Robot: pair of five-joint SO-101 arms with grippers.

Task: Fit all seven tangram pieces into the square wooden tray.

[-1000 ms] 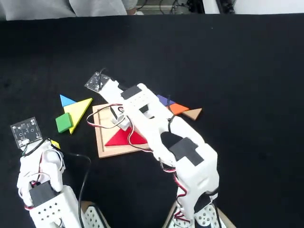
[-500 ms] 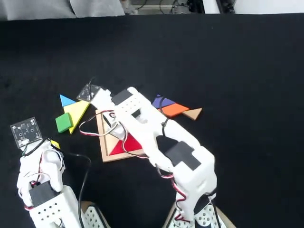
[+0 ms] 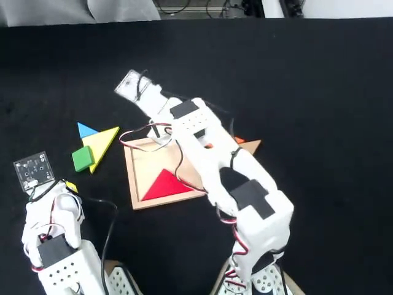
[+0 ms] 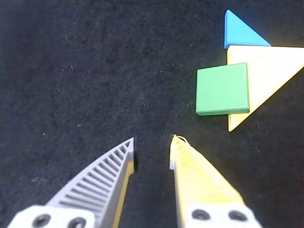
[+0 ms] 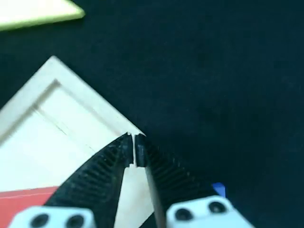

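The red triangle (image 3: 164,183) now lies uncovered in the tray (image 3: 147,165), centre-left in the high view. The right gripper (image 5: 134,142), closed on nothing, has drawn back over the tray's upper corner. 1 piece looks placed, 6 to go. The left gripper (image 4: 152,142) hangs parted, lower left.

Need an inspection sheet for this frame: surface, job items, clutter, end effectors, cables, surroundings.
Surface: black table cover.
Job's things: wooden tray holds only the red triangle. Outside it are the blue triangle, yellow triangle, green square and tan triangle.
Clutter: nothing seen.
End effectors: left end effector open over bare cover; right end effector shut, empty, at the tray's corner rim.
Cables: red and white wires loop over the tray.
Surroundings: pale fabric beyond the table's far edge.
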